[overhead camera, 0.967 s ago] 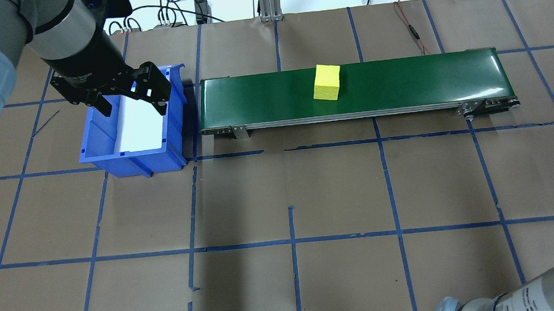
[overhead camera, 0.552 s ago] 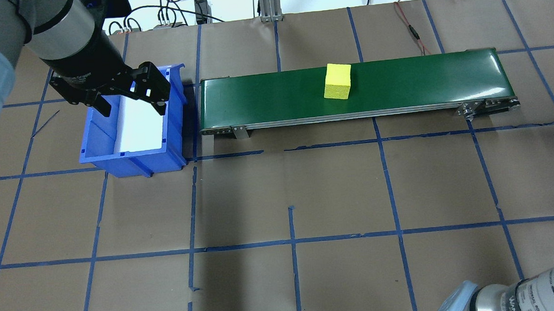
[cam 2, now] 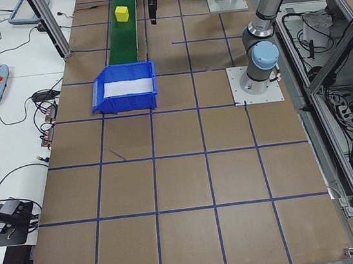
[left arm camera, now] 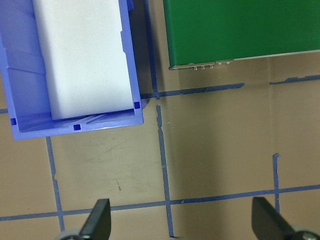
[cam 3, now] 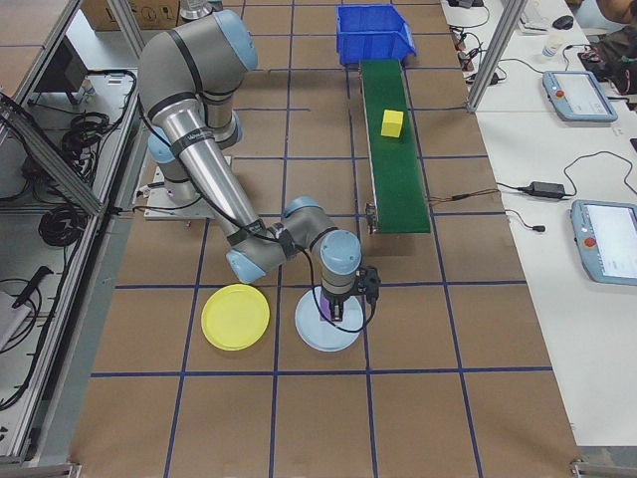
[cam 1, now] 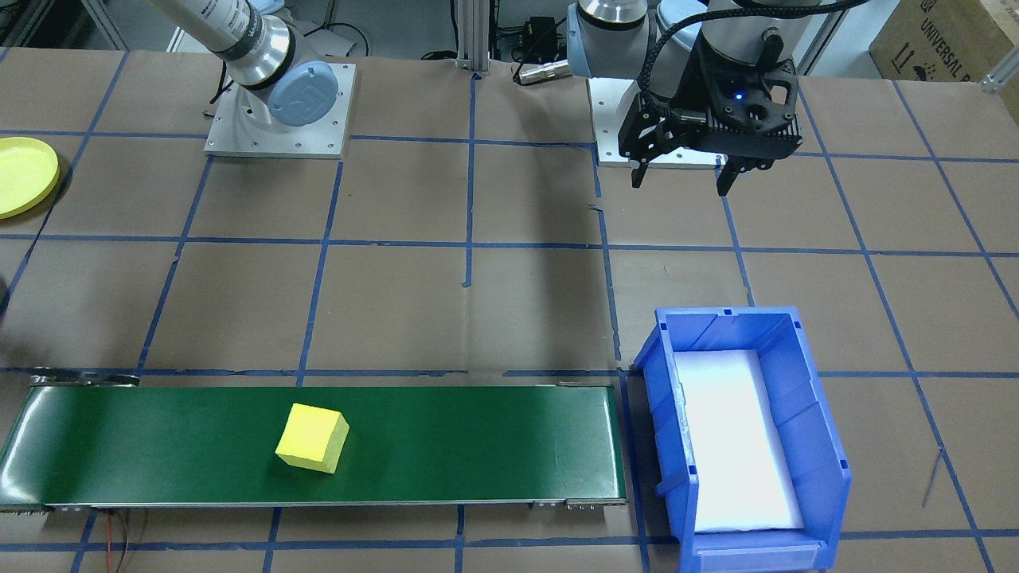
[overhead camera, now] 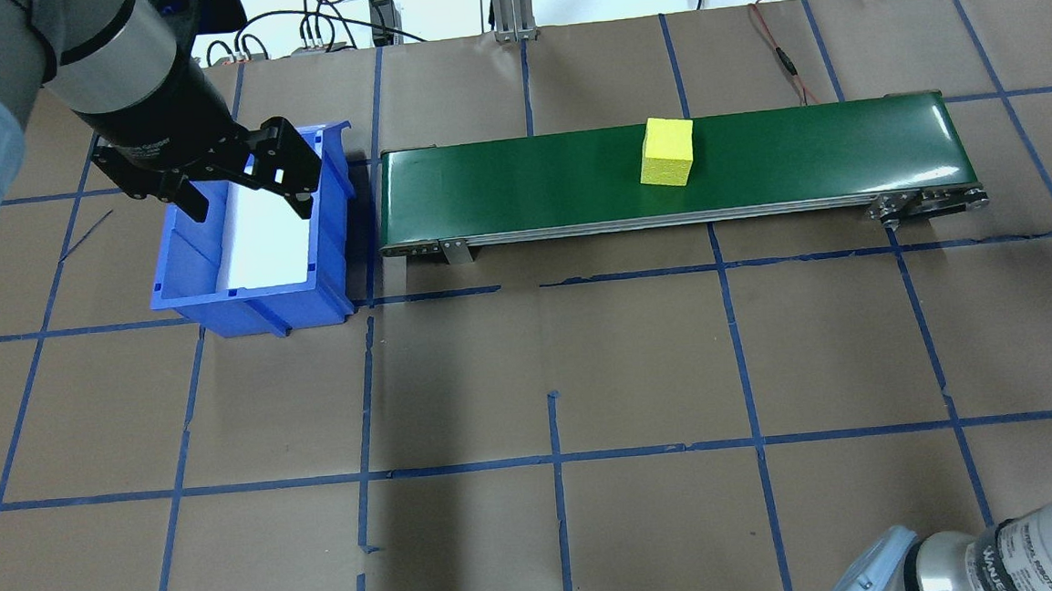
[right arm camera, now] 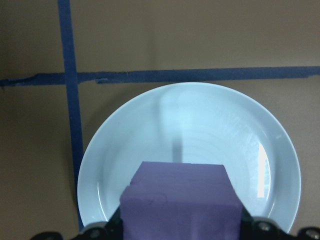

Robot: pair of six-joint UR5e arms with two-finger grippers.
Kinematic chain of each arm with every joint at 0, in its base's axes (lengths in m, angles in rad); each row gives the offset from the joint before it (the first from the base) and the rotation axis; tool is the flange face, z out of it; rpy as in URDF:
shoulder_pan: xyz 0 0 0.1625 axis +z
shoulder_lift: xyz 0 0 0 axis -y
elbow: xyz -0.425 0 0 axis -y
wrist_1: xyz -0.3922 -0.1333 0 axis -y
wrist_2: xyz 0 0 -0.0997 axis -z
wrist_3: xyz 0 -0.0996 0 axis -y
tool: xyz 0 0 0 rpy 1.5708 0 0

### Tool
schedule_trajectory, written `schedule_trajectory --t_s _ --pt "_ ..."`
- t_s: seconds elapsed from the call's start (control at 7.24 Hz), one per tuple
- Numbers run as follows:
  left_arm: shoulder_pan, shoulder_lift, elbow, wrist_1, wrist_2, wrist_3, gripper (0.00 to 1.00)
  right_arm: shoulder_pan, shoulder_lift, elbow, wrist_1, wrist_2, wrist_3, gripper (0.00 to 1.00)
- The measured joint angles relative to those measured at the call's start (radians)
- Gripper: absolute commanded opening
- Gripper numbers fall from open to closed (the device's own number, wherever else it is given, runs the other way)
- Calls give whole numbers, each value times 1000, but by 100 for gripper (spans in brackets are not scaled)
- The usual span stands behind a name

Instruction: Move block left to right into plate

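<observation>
A yellow block [overhead camera: 666, 152] rides on the green conveyor belt [overhead camera: 800, 142], also seen in the front view [cam 1: 312, 438]. My left gripper [overhead camera: 251, 207] hangs open and empty above the bare table beside the blue bin [overhead camera: 252, 303]; its fingers [left arm camera: 97, 220] show spread wide in the wrist view. My right gripper [cam 3: 341, 309] is opening to release a purple block [right arm camera: 182, 200], low over a pale blue plate [right arm camera: 200, 125]. The yellow plate [cam 3: 236, 317] lies empty just beside the pale blue plate [cam 3: 309, 334], and shows at the front view's left edge [cam 1: 24, 175].
The blue bin [cam 1: 812, 414] holds a white foam pad and stands at the belt's end on my left. The belt [cam 1: 478, 438] runs across the table's far side. The right arm's elbow [overhead camera: 990, 559] shows at the overhead view's bottom right corner.
The yellow block has travelled rightwards along the belt. The right gripper with the purple block has left the overhead view's right edge. The left gripper has stayed put.
</observation>
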Motion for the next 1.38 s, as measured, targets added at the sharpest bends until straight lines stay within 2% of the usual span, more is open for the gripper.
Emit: schedule_trajectory --t_s 0.28,0.41,0.69,0.83,1.1,1.38 --pt "2 1 0 0 1 0 100 -1 -12 -11 3 1 5 100" --pt "5 1 -2 1 -1 0 100 7 -48 -20 24 7 28 100" --pt "8 0 -6 2 -2 0 100 131 -133 -59 97 10 149 100" --pt "9 0 -7 2 -1 0 100 211 -144 -97 130 21 219 100" --pt "8 0 -8 3 -2 0 100 339 -129 -133 172 104 401 100" --pt "9 -1 -7 3 -1 0 100 430 -89 -152 179 187 590 100"
